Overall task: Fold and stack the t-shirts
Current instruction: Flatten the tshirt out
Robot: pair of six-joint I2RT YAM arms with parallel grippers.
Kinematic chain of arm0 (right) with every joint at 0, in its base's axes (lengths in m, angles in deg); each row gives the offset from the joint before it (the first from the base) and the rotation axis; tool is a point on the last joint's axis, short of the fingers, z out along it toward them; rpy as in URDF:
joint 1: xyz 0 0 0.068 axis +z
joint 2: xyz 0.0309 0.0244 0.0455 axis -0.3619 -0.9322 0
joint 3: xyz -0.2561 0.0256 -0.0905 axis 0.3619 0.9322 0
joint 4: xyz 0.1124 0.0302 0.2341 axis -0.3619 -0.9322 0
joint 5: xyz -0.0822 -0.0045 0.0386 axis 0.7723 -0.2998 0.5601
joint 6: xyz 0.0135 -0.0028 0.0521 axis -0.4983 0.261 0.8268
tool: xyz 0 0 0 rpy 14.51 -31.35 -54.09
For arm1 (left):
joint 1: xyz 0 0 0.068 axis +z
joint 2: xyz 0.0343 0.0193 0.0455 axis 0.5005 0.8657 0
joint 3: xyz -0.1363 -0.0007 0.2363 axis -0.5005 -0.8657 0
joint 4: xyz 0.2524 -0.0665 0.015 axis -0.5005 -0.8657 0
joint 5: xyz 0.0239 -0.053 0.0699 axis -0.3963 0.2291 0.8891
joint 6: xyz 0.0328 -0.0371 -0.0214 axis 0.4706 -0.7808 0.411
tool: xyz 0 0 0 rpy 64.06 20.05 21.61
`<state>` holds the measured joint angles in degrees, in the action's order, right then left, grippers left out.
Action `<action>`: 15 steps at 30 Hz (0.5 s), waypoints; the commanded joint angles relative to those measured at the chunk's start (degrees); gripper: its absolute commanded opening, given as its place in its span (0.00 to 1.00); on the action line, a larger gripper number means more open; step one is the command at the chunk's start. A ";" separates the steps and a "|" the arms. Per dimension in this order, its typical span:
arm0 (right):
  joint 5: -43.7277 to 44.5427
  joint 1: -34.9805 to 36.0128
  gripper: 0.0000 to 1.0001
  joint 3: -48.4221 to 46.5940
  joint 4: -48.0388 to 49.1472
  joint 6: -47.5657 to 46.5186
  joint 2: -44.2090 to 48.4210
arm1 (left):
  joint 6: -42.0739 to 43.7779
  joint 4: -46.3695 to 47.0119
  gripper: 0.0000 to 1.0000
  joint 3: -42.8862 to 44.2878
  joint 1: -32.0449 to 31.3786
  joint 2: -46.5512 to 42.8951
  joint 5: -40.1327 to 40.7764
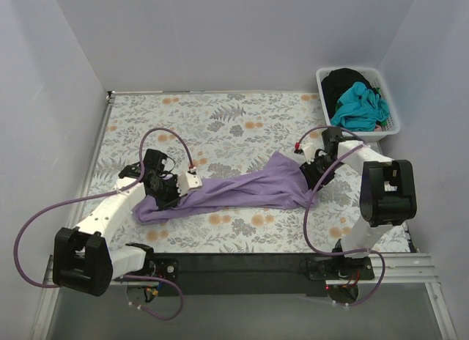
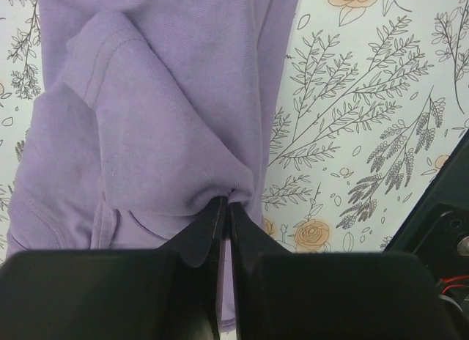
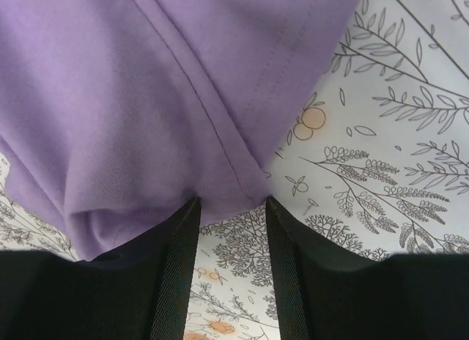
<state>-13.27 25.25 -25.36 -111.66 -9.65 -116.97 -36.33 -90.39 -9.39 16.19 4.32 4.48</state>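
A lavender t-shirt (image 1: pixel 234 190) lies stretched in a long band across the floral table cover (image 1: pixel 220 120). My left gripper (image 1: pixel 167 197) is at its left end. In the left wrist view that gripper (image 2: pixel 227 201) is shut, with a bunched fold of the lavender t-shirt (image 2: pixel 161 98) pinched at its tips. My right gripper (image 1: pixel 311 171) is at the band's right end. In the right wrist view it (image 3: pixel 233 201) stands open: the hem of the lavender t-shirt (image 3: pixel 146 83) lies just at the fingertips, and only the printed cover shows between the fingers.
At the back right stands a white basket (image 1: pixel 350 67) holding a teal t-shirt (image 1: pixel 359 105) and a black one (image 1: pixel 344 82). White walls close in the table on three sides. Purple cables loop from both arms.
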 commanded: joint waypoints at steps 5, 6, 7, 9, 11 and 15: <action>4.92 4.39 0.53 4.24 6.11 4.10 1.38 | -0.88 1.46 0.00 1.83 0.14 -0.09 0.03; 6.32 5.01 0.53 4.94 8.12 4.36 1.82 | -0.97 1.64 0.00 1.65 0.14 -0.27 0.20; 7.73 5.54 0.53 6.60 9.18 5.32 2.52 | -0.97 1.73 0.00 1.48 0.14 -0.35 0.20; 10.99 6.78 0.55 7.58 11.29 6.12 2.88 | -1.14 1.82 0.00 1.30 0.22 -0.27 0.29; 11.52 7.13 0.56 8.46 11.57 6.65 2.71 | -1.14 1.82 0.00 1.21 0.22 -0.27 0.29; 9.59 7.13 0.11 9.69 10.78 5.42 1.57 | -1.49 2.17 0.00 1.21 0.14 -0.44 0.82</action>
<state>-5.53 32.26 -18.94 -104.01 -3.88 -112.75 -37.64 -89.40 -8.89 16.19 4.63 4.72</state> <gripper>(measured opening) 0.248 0.015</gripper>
